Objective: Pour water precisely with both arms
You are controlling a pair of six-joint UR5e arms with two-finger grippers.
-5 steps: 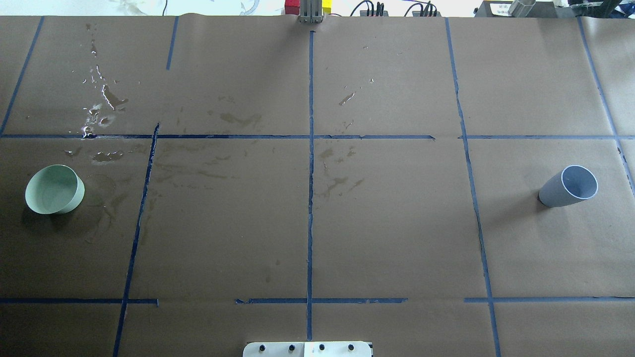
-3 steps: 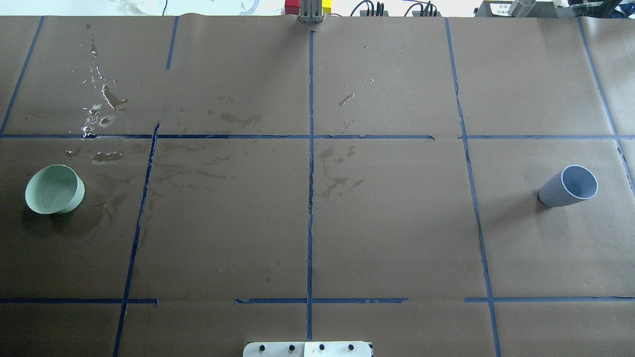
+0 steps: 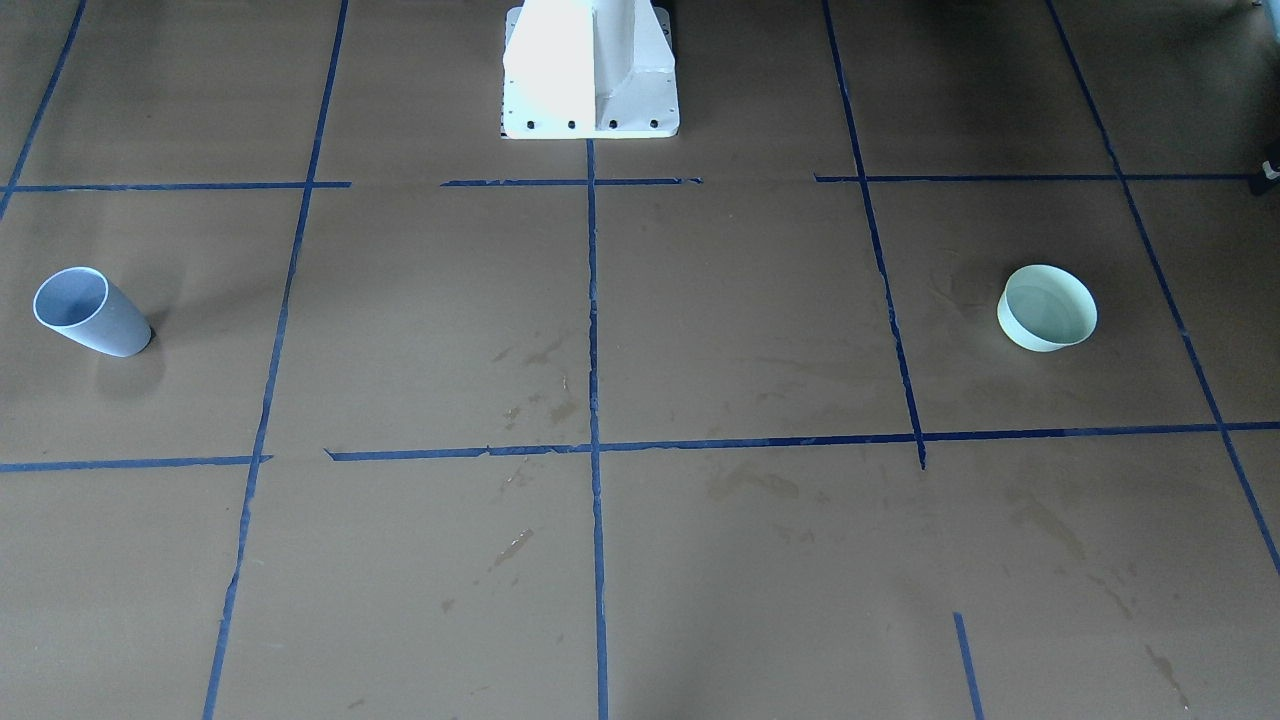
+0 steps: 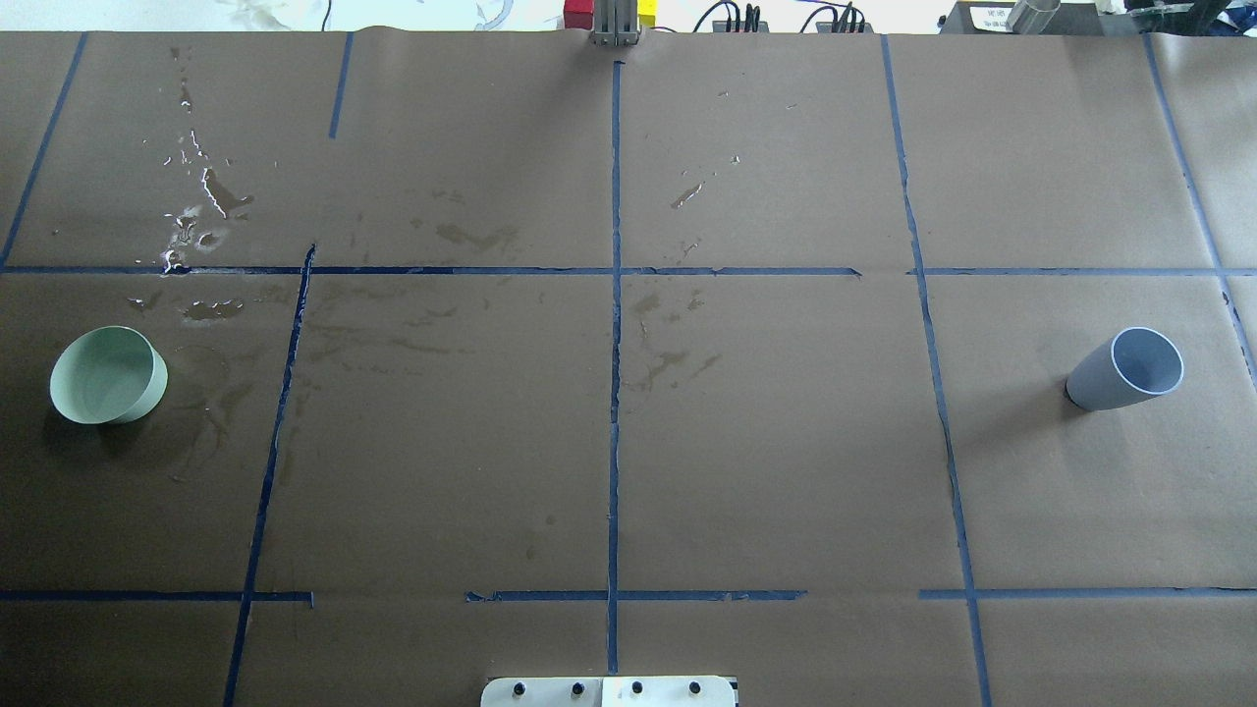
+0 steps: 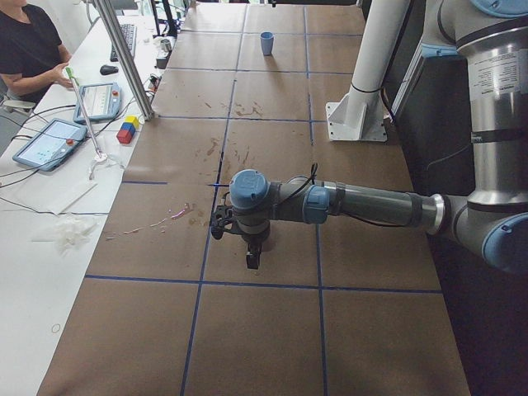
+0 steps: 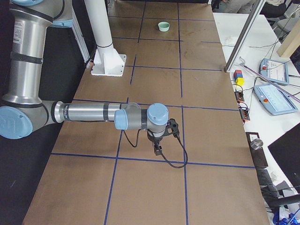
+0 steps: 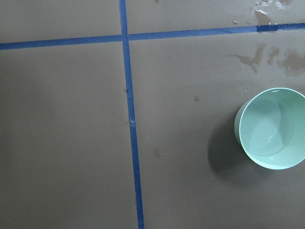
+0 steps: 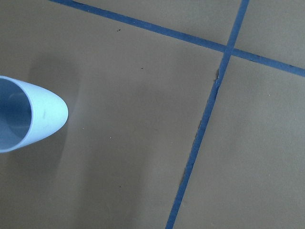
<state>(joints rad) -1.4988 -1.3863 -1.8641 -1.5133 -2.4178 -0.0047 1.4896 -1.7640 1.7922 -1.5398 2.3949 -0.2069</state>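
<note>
A pale green bowl (image 4: pixel 106 375) stands on the brown paper at the table's left; it also shows in the front view (image 3: pixel 1047 307) and at the right of the left wrist view (image 7: pixel 271 129). A grey-blue cup (image 4: pixel 1125 369) stands upright at the far right, also in the front view (image 3: pixel 90 311) and the right wrist view (image 8: pixel 24 117). The left arm (image 5: pixel 363 204) reaches over the table with its gripper (image 5: pixel 252 257) pointing down. The right arm (image 6: pixel 93 112) does the same with its gripper (image 6: pixel 157 150). I cannot tell whether either gripper is open or shut.
Wet patches and droplets (image 4: pixel 201 211) lie on the paper behind the bowl. The white pedestal base (image 3: pixel 590 70) stands at the robot's table edge. Blue tape lines (image 4: pixel 615 295) grid the paper. An operator (image 5: pixel 29 49), tablets and coloured blocks (image 5: pixel 126 130) sit along the far edge.
</note>
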